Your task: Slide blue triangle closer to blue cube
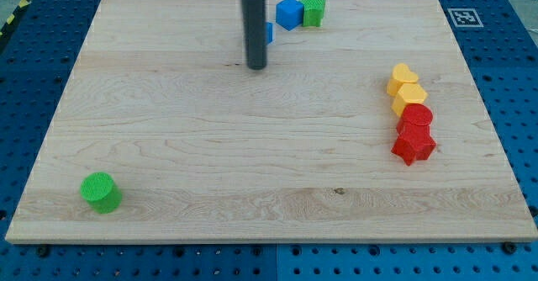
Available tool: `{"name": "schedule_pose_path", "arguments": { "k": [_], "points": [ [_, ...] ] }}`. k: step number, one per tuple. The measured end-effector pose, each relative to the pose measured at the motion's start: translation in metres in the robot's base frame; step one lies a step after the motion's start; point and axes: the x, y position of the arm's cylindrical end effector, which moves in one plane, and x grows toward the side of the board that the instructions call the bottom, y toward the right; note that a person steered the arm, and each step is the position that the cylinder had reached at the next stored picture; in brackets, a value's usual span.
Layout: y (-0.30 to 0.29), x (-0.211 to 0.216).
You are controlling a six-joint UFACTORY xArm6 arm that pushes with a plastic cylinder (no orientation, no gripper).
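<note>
The blue cube [290, 13] sits near the view's top edge, touching a green star-shaped block [313, 11] on its right. The blue triangle [270, 33] is mostly hidden behind my rod; only a blue sliver shows at the rod's right side, just below-left of the blue cube. My tip [256, 66] rests on the board right beside the triangle, at its lower left.
Two yellow blocks [406, 87] and two red blocks [414, 134] form a column at the view's right. A green cylinder [101, 191] stands at the bottom left. The wooden board [210, 146] lies on a blue perforated table.
</note>
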Motion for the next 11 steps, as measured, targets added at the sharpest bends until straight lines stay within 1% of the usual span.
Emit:
{"name": "schedule_pose_path", "arguments": {
  "k": [2, 3, 4, 5, 6, 8, 9, 10, 11],
  "points": [
    [0.004, -0.049],
    [0.004, -0.049],
    [-0.014, -0.044],
    [-0.014, -0.044],
    [-0.014, -0.055],
    [-0.014, -0.058],
    [-0.015, -0.045],
    [-0.03, -0.019],
    [-0.057, -0.039]
  ]
}}
